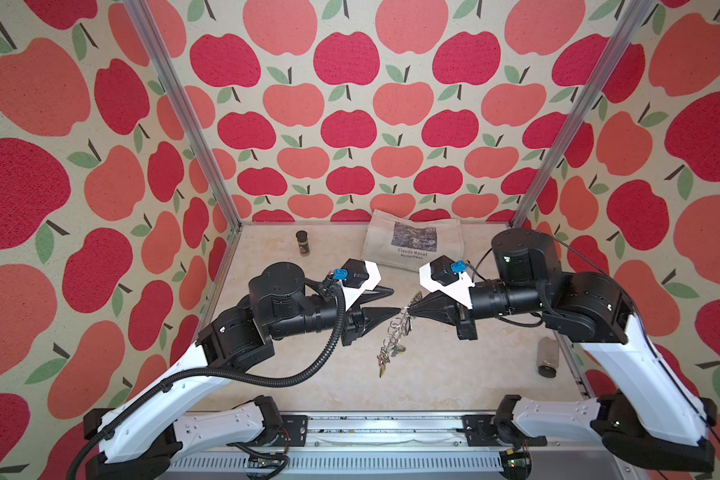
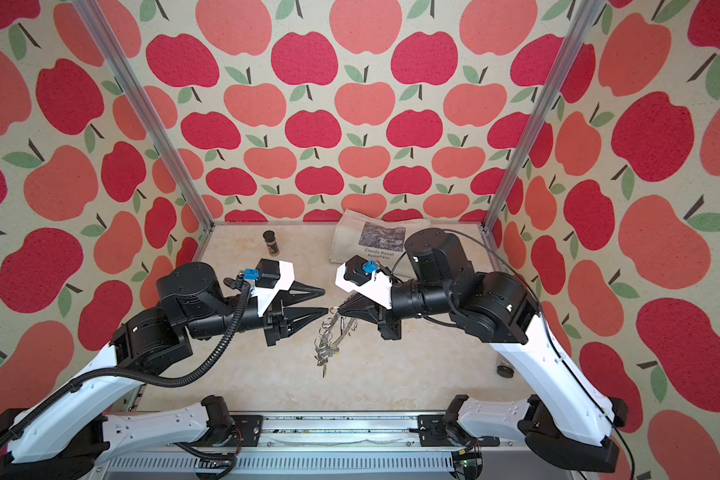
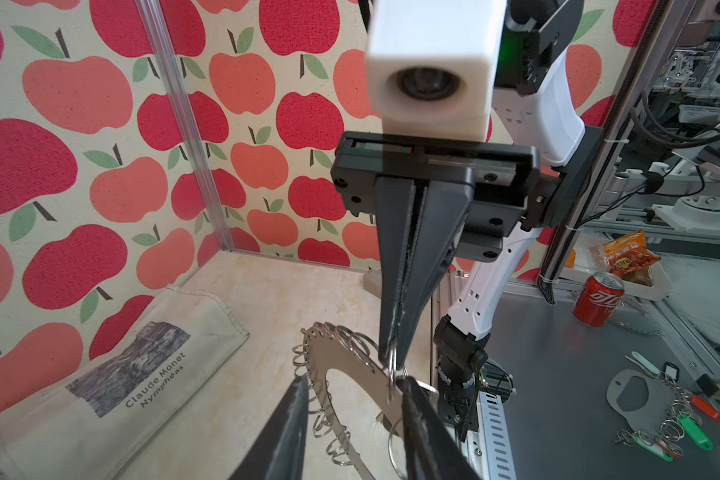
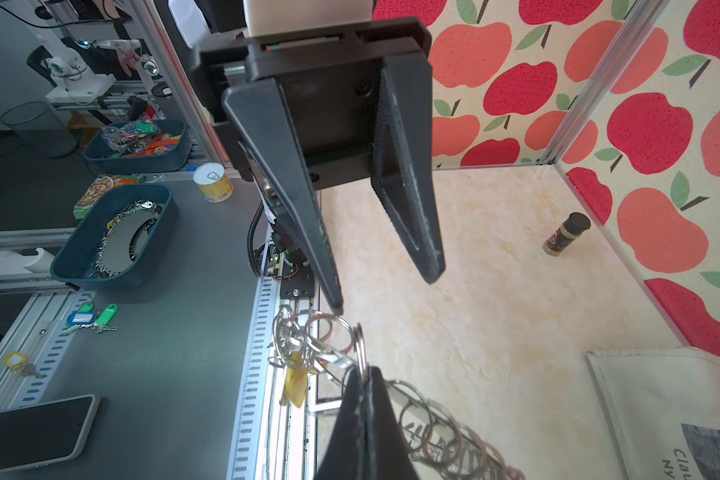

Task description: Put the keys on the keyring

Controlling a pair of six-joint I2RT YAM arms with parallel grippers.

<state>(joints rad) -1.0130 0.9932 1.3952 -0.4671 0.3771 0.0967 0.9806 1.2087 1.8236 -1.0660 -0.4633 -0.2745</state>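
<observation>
Mid-frame, right claw [image 1: 408,309] pinches one wire ring [image 4: 362,353] of the dangling keyring [image 1: 396,328] (thin hold); left claw [image 1: 395,301], jaws apart, could jog it loose.

bright even light, soft shadows, wide-angle edge warp; wrist foregrounds seemingly soft

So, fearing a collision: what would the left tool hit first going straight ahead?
Likely the small wire ring pinched by the shut right tool, at the flat grey metal keyring disc's rim; depth unclear.
</observation>
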